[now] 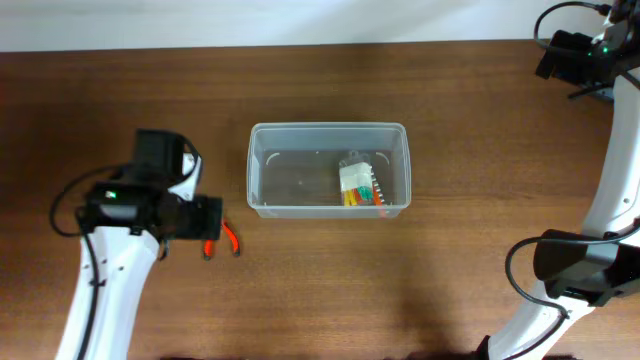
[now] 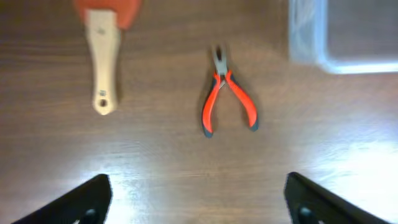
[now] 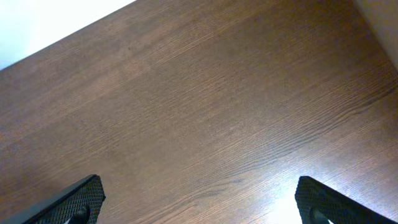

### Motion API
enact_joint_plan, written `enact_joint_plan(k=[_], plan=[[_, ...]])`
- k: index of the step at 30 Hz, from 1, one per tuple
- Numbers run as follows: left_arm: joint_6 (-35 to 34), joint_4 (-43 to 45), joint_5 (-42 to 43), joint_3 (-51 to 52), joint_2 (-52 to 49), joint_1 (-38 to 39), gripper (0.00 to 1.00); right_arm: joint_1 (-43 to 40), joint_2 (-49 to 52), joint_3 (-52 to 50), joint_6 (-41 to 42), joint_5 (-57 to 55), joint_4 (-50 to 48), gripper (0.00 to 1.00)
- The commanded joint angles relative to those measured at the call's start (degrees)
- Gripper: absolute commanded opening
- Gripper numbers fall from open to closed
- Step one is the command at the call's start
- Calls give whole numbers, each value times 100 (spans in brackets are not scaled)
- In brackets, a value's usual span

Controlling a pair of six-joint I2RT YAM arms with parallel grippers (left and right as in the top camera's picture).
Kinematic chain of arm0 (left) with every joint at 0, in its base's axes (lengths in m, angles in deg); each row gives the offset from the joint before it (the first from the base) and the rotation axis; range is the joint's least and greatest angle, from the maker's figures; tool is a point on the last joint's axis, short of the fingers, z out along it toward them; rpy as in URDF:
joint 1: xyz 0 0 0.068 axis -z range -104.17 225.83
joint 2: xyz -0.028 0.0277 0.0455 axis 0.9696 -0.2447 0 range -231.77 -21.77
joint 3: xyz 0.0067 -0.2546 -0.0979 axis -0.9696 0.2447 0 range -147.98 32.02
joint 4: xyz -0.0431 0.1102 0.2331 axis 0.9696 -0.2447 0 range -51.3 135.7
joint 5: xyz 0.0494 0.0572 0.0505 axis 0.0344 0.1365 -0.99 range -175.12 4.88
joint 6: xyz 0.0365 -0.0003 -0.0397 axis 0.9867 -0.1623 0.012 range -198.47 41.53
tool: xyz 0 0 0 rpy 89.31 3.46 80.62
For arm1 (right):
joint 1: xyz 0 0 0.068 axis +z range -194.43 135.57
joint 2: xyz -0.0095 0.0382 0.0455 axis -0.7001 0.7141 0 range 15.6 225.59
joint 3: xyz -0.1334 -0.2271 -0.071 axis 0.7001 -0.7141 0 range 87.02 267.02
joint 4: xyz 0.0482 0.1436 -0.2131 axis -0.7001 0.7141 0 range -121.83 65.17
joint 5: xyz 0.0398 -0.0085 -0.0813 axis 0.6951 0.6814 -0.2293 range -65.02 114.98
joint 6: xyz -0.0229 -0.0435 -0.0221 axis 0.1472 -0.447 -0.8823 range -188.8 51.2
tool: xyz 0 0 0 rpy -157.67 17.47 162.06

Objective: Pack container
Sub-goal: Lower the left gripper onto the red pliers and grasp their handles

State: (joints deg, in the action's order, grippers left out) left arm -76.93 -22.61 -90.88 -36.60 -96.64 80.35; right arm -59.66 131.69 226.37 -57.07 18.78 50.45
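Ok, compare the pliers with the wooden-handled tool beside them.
The pliers have two red handles splayed apart; the wooden-handled tool has one pale handle with a hole at its end. The pliers lie nearer the container; the tool lies farther off. The pliers show whole; the tool's orange head is cut off by the frame. Both lie on the table, outside the container.

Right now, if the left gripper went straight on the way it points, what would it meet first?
Probably the red-handled pliers on the table, lying almost centred ahead of the open left gripper; depth is unclear. The container sits off to one side.
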Motion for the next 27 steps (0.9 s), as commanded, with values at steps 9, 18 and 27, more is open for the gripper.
enact_joint_plan(k=[9, 18, 27], plan=[[566, 1388, 522, 1119, -153, -17, 75, 20, -63, 81, -33, -50, -11, 99], [629, 2000, 535, 1128, -1390, -20, 75, 20, -63, 81, -33, -50, -11, 99], [643, 1838, 494, 1128, -2033, -20, 66, 20, -63, 81, -33, -48, -11, 99]])
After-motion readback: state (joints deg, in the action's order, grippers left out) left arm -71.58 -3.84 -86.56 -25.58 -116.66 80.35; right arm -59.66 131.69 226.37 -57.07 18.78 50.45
